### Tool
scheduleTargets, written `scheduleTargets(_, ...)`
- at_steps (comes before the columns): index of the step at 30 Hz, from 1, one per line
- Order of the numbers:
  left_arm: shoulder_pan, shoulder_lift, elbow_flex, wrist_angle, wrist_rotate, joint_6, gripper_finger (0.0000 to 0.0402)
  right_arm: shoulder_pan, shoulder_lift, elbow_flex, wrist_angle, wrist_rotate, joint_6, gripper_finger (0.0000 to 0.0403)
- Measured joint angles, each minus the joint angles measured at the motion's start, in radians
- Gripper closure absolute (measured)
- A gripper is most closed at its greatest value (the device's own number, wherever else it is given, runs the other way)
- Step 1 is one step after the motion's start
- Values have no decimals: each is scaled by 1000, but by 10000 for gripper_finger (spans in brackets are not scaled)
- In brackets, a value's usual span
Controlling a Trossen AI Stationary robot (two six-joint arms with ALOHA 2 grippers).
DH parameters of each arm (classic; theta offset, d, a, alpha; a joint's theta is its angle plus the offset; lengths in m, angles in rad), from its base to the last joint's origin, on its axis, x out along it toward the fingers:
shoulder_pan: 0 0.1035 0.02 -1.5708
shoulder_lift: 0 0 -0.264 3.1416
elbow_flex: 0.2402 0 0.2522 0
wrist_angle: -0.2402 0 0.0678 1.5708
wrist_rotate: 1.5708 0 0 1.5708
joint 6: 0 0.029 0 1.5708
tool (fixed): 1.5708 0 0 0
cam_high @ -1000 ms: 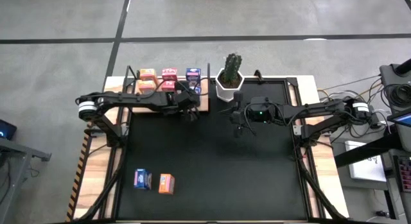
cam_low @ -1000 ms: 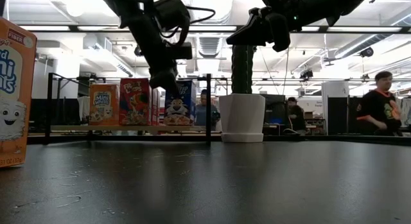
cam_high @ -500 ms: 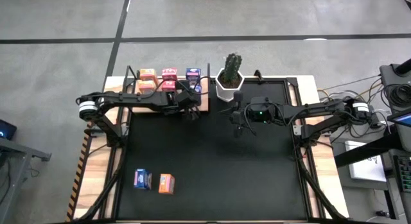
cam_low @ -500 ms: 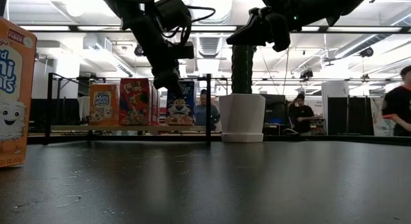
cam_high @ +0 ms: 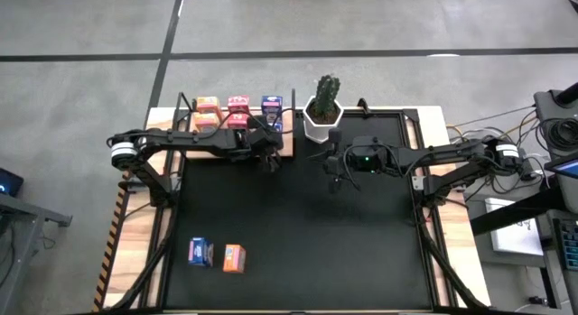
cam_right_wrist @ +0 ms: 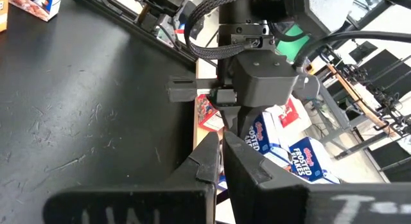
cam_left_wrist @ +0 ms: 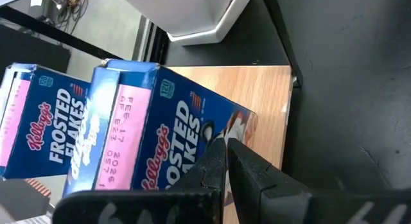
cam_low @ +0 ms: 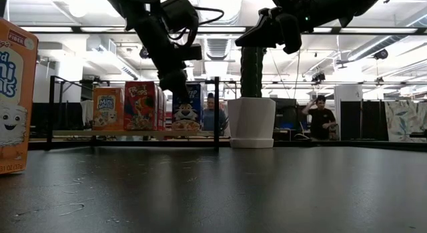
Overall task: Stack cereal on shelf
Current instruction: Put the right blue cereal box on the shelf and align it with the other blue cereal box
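Most of the cereal boxes [cam_high: 237, 111] stand in rows on the light-wood shelf [cam_high: 287, 145] at the back left of the worktop [cam_high: 298, 225], while a blue box [cam_high: 200, 252] and an orange box [cam_high: 234, 258] sit side by side near its front left. The left gripper [cam_high: 269, 162] hangs at the shelf's front right corner beside a blue box [cam_left_wrist: 148, 134], fingers pressed together on nothing. The right gripper [cam_high: 332, 169], fingers also closed and empty, hovers just in front of the white plant pot [cam_high: 321, 124].

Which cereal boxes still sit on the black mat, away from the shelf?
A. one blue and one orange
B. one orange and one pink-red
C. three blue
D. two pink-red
A: the high view shows a blue box and an orange box side by side on the black mat near its front left, far from the shelf.
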Motion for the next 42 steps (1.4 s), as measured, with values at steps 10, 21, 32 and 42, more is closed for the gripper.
scheduleTargets(10,8,29,0,9,-12,-15,402,0,0,0,0,0,0,392)
scheduleTargets(21,11,51,0,33,-88,-8,402,0,0,0,0,0,0,392)
scheduleTargets(32,30,51,0,78,-87,-14,402,0,0,0,0,0,0,392)
scheduleTargets(42,34,49,5,69,-86,-11,402,0,0,0,0,0,0,392)
